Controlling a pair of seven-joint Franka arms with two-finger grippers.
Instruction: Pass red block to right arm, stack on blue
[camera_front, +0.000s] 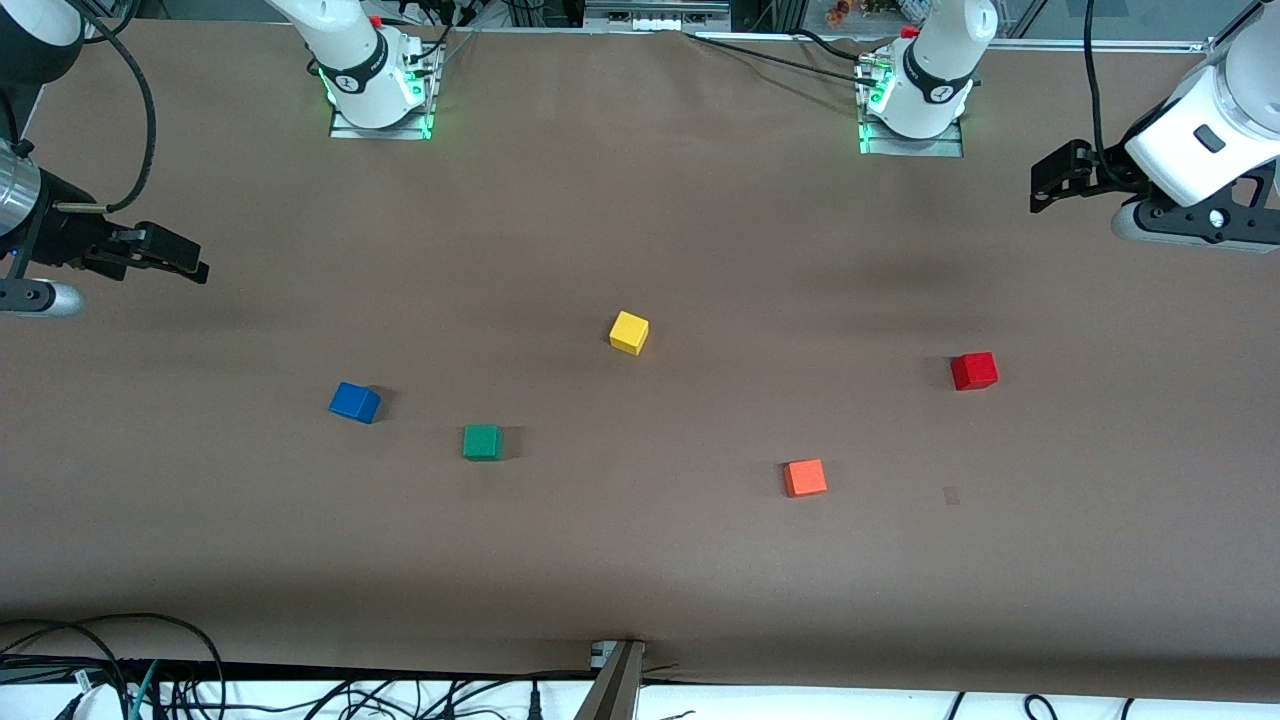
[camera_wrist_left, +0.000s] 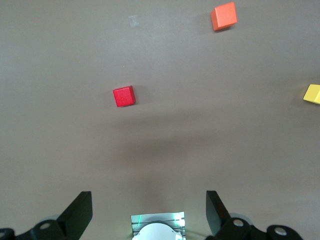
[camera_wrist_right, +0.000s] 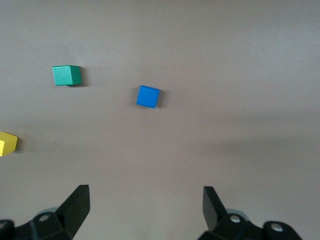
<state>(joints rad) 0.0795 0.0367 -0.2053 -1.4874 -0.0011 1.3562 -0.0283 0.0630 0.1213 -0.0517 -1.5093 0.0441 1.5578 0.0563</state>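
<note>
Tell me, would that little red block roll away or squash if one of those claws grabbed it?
Probably neither. The red block is a cube resting flat on the table, so a nudge should slide it, not roll it. Its crisp edges suggest a stiff body, and its matte flat sides should suit the open left gripper.

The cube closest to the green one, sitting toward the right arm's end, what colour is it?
Bright blue. The blue cube shows best in the right wrist view.

Even, bright overhead light; soft shadows beside cubes; sharp focus.
</note>
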